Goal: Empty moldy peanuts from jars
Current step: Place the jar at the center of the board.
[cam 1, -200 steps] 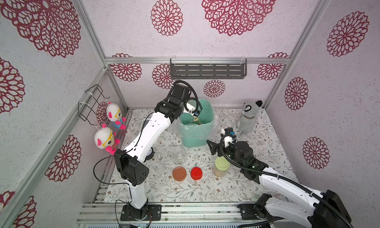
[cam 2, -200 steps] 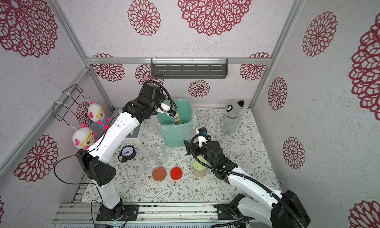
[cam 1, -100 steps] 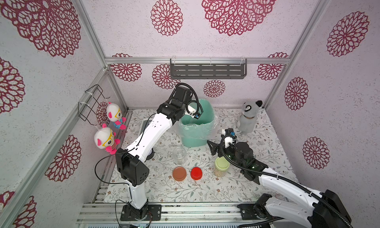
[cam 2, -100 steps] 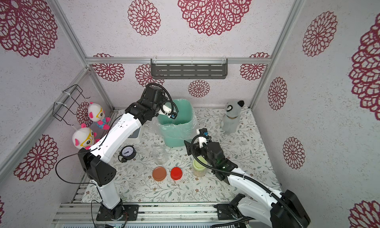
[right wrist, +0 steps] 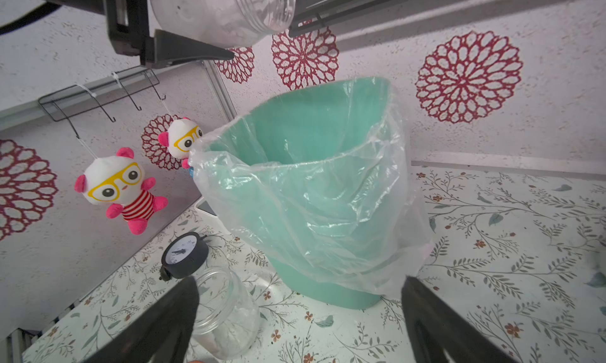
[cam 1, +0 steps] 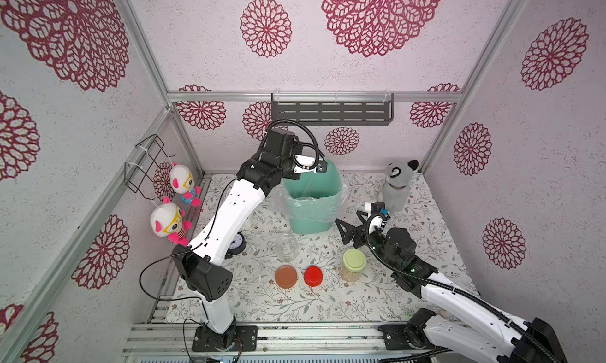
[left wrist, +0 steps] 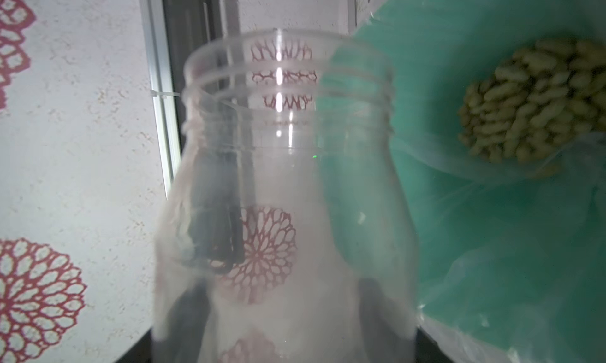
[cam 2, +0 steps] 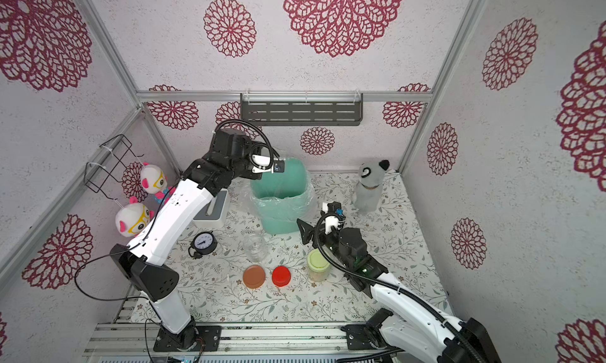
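Right claw [cam 1: 349, 218] is held spread wide and empty, high over the table [cam 1: 262, 299], just in front of the bin [cam 1: 308, 222]. Nearest the front, a brown lid [cam 1: 286, 276] and a red lid [cam 1: 313, 275] are laid side by side; to their right a green-lidded jar [cam 1: 353, 263] is stood upright, peanuts [cam 1: 350, 277] seen through its wall. Behind the lids an empty jar [cam 1: 286, 246] is stood open. Farther back, a peanut heap [left wrist: 531, 102] is seen inside the lined bin. Farthest, the left claw [left wrist: 282, 289] is pressed onto a clear jar [left wrist: 285, 181], lidless and empty, held tipped high by the bin's far rim.
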Tool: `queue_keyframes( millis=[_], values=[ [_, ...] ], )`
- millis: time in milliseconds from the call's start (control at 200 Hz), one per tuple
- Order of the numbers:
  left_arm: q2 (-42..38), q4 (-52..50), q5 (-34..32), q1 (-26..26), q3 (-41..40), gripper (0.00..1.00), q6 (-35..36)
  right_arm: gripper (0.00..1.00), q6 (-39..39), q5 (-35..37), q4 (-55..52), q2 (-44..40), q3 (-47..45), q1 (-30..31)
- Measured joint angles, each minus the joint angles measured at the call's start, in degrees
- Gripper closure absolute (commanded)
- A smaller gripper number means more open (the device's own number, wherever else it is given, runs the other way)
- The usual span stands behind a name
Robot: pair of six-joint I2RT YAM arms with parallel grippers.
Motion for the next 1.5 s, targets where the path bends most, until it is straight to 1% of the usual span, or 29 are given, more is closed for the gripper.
queue_keyframes(
  millis=[105, 245, 385, 480, 620, 816, 1016, 1221, 1321, 1496],
  values=[
    [-5.88, 1.73, 8.5, 2.67, -4.59, 1.0, -6.29, 0.08, 2.95, -5.68, -2.03, 0.26, 4.28, -3.48],
    [-15.19, 4.92, 19.02, 5.42, -14.36, 1.0, -12.44, 0.1, 5.46, -14.38, -3.8, 1.2, 11.15, -6.78],
    [-22.53, 6.25, 27.1, 6.05, -24.02, 1.0, -15.28, 0.16, 6.43, -23.67, -6.69, 5.01, 19.23, -7.69],
    [-26.08, 6.05, 30.45, 6.19, -29.4, 1.0, -16.28, 0.23, 6.91, -29.57, -8.85, 8.98, 24.81, -7.78],
    [-29.88, 5.6, 32.35, 6.32, -35.01, 1.0, -17.38, 0.34, 6.82, -35.1, -14.38, 14.75, 32.22, -7.78],
    [-33.73, 5.57, 34.03, 6.36, -40.22, 1.0, -19.02, 0.4, 5.81, -37.68, -20.2, 19.12, 37.48, -6.71],
    [-36.22, 6.86, 35.8, 6.36, -44.72, 1.0, -20.0, 0.42, 4.35, -38.56, -23.93, 21.35, 40.72, -3.19],
    [-36.7, 7.58, 36.28, 6.36, -45.94, 1.0, -20.35, 0.45, 2.38, -38.27, -27.04, 22.03, 41.9, -0.26],
    [-37.09, 7.69, 36.59, 6.36, -46.29, 1.0, -20.44, 0.52, 1.09, -37.7, -28.98, 22.84, 43.08, 0.81],
    [-37.46, 7.56, 36.63, 6.36, -47.15, 1.0, -20.85, 0.69, -0.26, -36.39, -30.82, 23.78, 44.0, 1.95]
  ],
)
